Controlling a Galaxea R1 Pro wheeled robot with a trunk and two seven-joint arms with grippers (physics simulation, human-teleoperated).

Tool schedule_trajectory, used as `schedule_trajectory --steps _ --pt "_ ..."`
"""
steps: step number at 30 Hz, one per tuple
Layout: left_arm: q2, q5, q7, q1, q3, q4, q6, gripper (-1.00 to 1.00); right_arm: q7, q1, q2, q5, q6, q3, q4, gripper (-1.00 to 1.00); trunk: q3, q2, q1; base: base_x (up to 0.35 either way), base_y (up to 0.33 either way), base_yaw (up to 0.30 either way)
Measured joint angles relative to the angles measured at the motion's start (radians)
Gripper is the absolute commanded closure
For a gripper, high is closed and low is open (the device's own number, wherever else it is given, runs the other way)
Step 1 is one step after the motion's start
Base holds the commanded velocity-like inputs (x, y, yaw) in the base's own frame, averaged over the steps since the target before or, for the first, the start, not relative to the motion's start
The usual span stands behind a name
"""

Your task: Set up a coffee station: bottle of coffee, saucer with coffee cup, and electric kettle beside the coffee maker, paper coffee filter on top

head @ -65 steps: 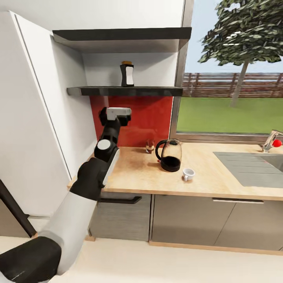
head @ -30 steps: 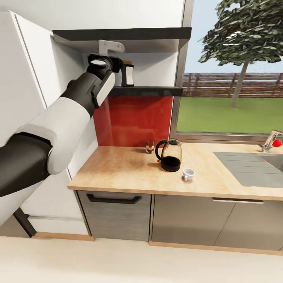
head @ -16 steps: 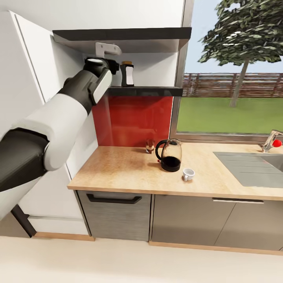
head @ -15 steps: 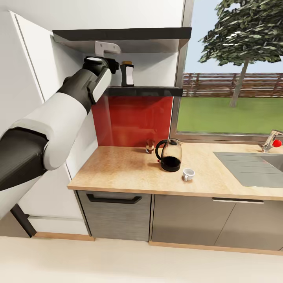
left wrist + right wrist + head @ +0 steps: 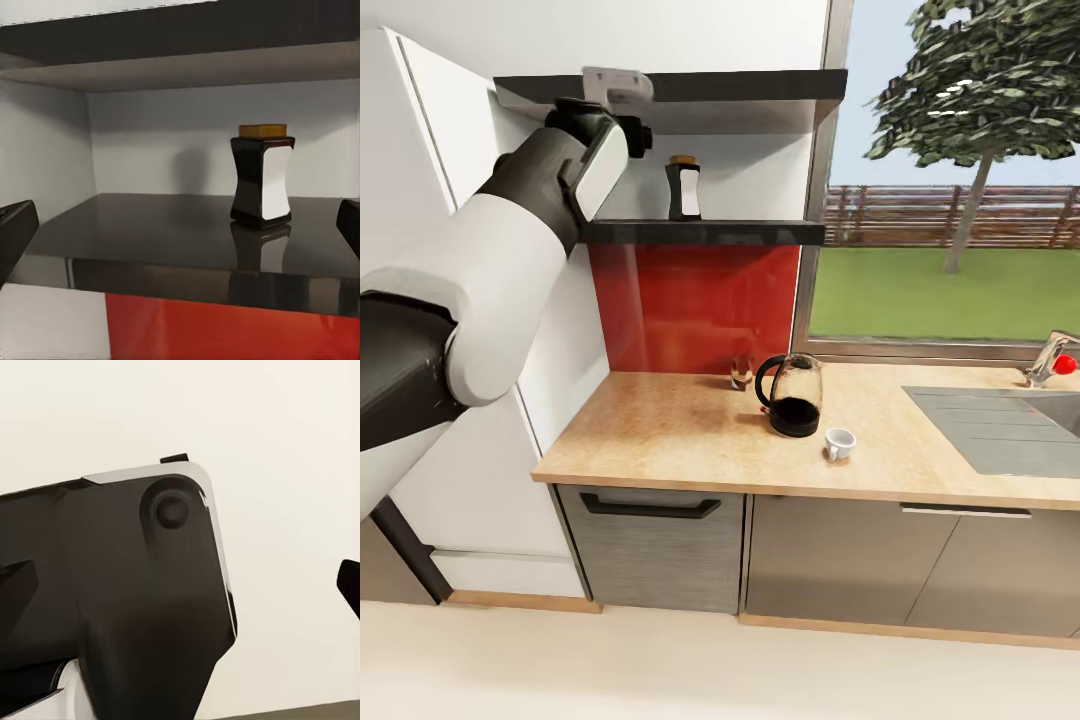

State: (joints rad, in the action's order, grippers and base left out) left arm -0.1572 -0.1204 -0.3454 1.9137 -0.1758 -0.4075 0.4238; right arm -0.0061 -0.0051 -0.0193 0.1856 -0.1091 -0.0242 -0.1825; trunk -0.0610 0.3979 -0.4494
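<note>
Bottle of coffee (image 5: 262, 181), fingers (image 5: 15, 232) seemingly apart

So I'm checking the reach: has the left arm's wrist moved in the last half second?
Yes. In the head view the left arm's wrist has risen and drawn left, from level with the bottle of coffee up to the upper shelf.

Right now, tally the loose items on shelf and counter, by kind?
Bottles: 1, bottle of coffee on the shelf
Kettles: 1, electric kettle
Cups: 1, coffee cup
Small dark items by the backsplash: 1, unidentifiable
Total: 4
</note>
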Motion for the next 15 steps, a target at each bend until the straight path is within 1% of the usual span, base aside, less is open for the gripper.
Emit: schedule_trajectory --steps 12,15 --pt "0.0 -0.003 0.001 0.067 0.002 -0.008 0.068 -1.0 0.0 0.0 -0.001 -0.001 0.0 0.001 0.001 -1.0 0.0 0.0 0.0 0.0 0.0 0.0" --pt "0.0 -0.004 0.007 0.066 0.002 -0.012 0.084 -1.0 0.0 0.001 -0.001 -0.001 0.0 0.002 0.002 -1.0 0.0 0.0 0.0 0.0 0.0 0.0"
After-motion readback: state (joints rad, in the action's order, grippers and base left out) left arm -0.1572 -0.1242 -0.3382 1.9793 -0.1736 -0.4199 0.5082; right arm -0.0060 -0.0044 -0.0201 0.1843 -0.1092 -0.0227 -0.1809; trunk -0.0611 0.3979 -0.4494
